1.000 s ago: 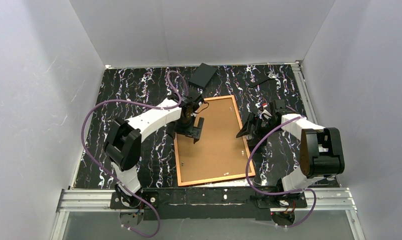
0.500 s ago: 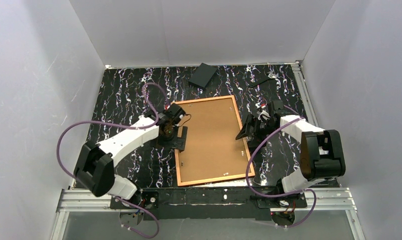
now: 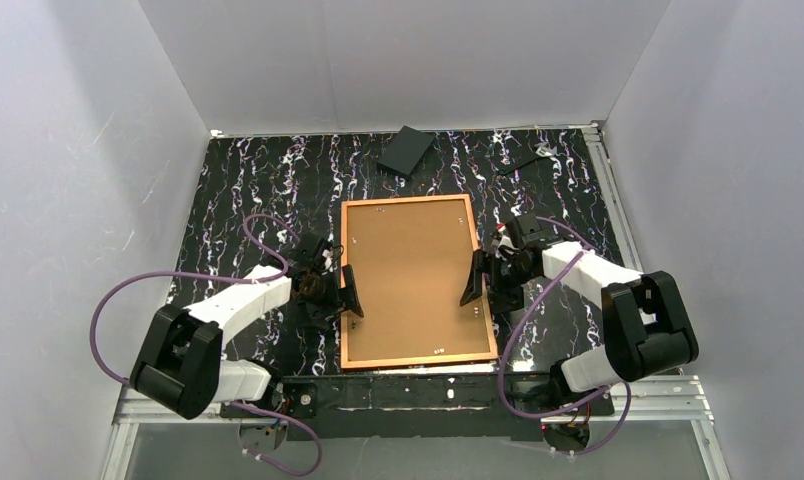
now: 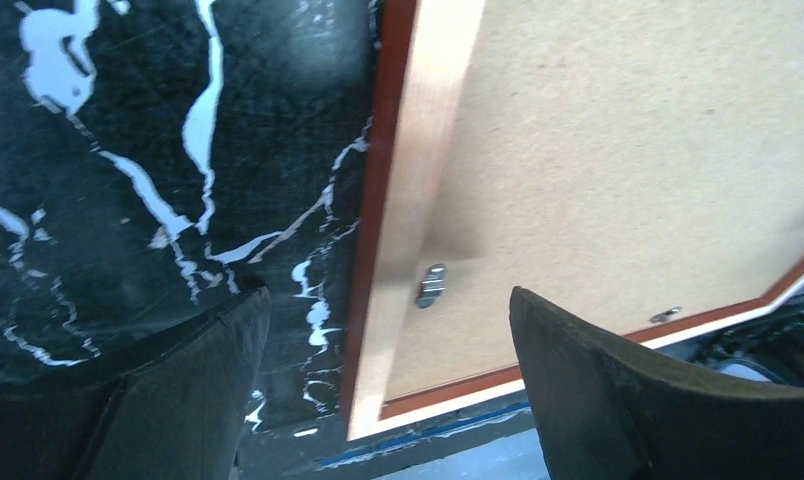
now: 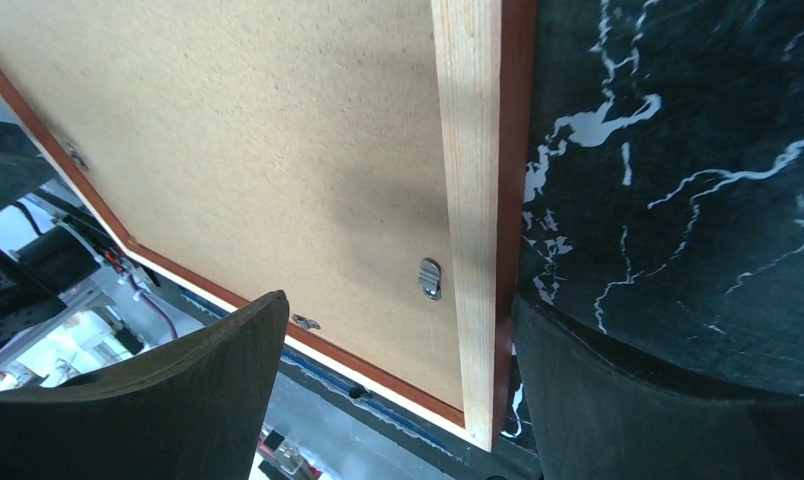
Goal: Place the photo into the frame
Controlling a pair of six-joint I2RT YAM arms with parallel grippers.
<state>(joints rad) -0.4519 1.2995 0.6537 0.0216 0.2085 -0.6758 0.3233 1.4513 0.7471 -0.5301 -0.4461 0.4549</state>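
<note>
Marbled worktop (image 3: 268,190): frame (image 3: 418,199) lies back up by the front edge; your left gripper (image 3: 336,297) and right gripper (image 3: 485,282) gape astride its sides, seemingly empty.

The thin rectangular picture frame (image 3: 408,200) showed an orange-red edge and pale wood back around a speckled tan board (image 3: 413,270). The tabletop (image 3: 258,190) was black with white marbled veins, perhaps tinged violet.

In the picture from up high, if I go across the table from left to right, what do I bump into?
left gripper → frame, lying back side up → right gripper
</note>
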